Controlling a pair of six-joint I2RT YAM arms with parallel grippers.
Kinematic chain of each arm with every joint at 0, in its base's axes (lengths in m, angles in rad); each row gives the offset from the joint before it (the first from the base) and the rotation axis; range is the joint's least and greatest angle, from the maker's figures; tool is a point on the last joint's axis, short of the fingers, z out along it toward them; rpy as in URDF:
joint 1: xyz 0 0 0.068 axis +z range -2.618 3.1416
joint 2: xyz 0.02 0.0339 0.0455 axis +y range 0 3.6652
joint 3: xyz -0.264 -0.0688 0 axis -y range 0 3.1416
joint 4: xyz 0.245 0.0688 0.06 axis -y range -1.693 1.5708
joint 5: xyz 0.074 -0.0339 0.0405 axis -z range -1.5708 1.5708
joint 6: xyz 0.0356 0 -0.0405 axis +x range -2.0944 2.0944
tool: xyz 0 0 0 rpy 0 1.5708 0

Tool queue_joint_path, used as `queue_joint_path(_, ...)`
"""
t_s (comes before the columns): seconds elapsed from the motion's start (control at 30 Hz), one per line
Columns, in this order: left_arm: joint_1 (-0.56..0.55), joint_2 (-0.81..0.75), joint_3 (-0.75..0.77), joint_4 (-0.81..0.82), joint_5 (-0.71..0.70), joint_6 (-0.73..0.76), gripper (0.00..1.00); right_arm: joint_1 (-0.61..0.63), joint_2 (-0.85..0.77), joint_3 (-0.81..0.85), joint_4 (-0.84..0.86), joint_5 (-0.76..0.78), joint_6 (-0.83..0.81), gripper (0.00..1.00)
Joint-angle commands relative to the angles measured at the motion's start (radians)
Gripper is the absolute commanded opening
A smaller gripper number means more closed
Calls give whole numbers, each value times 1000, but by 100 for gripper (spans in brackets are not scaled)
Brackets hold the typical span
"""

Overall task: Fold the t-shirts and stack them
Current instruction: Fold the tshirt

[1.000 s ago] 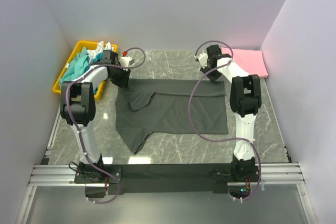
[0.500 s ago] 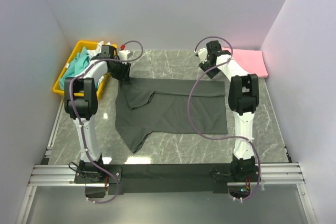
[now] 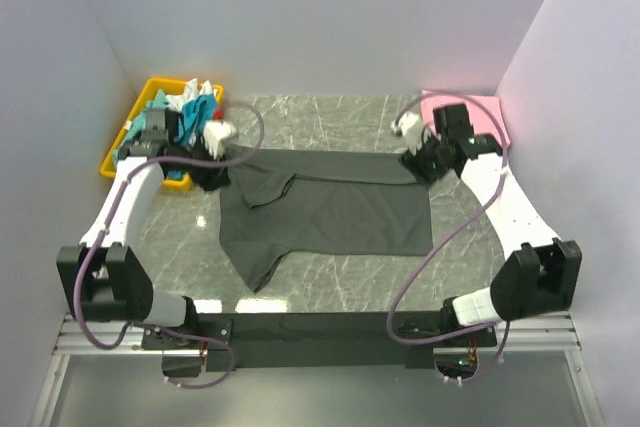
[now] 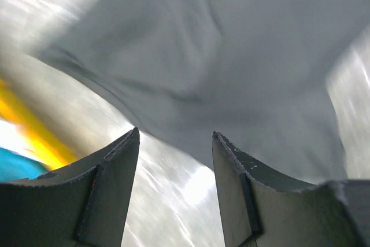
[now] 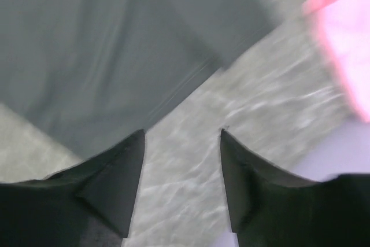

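A dark charcoal t-shirt (image 3: 330, 212) lies spread flat on the marble table. My left gripper (image 3: 208, 177) is open and empty, raised above the shirt's far left corner. In the left wrist view the shirt (image 4: 231, 44) edge lies just ahead of the open gripper (image 4: 175, 137). My right gripper (image 3: 426, 163) is open and empty at the shirt's far right corner. In the right wrist view the gripper (image 5: 182, 134) is over bare table beside the shirt (image 5: 87, 44). A folded pink t-shirt (image 3: 475, 112) lies at the far right. Teal (image 3: 135, 137) and white (image 3: 197, 92) shirts lie crumpled in the tray.
A yellow plastic tray (image 3: 150, 84) stands at the far left, partly covered by my left arm; its rim shows in the left wrist view (image 4: 26, 125). The pink shirt shows at the right of the right wrist view (image 5: 347, 56). Walls close in on three sides.
Both arms have swung outward, elbows now out to the sides. Both grippers moved toward me and up, above the dark shirt's far corners. The shirt has not moved.
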Motion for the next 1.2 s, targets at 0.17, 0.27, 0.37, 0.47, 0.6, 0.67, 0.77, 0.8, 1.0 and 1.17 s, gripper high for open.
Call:
queue_joint_path(0.17,-5,-214,-369,-334,-19,406,60,51,-255,-442,-69,11,-78,52)
queue_joint_path(0.27,-136,-302,-481,-319,-77,405,60,84,-289,-561,-23,48,-59,52)
queue_joint_path(0.37,-272,-383,-569,-284,-125,359,61,101,-291,-627,54,86,-47,54)
queue_joint_path(0.47,-379,-426,-607,-203,-148,288,63,107,-273,-664,109,118,-45,56)
queue_joint_path(0.6,-474,-384,-614,-106,-228,222,62,113,-231,-669,157,134,-36,57)
queue_joint_path(0.67,-474,-372,-595,-71,-263,213,60,115,-220,-667,162,134,-30,57)
queue_joint_path(0.77,-460,-386,-582,-52,-292,223,56,116,-223,-681,171,134,-36,54)
queue_joint_path(0.8,-454,-386,-583,-51,-295,237,55,118,-223,-686,174,134,-39,52)
queue_joint_path(1.0,-378,-326,-611,37,-335,282,53,130,-199,-701,188,132,-38,48)
queue_joint_path(1.17,-342,-255,-585,102,-321,256,52,136,-165,-687,195,126,-35,48)
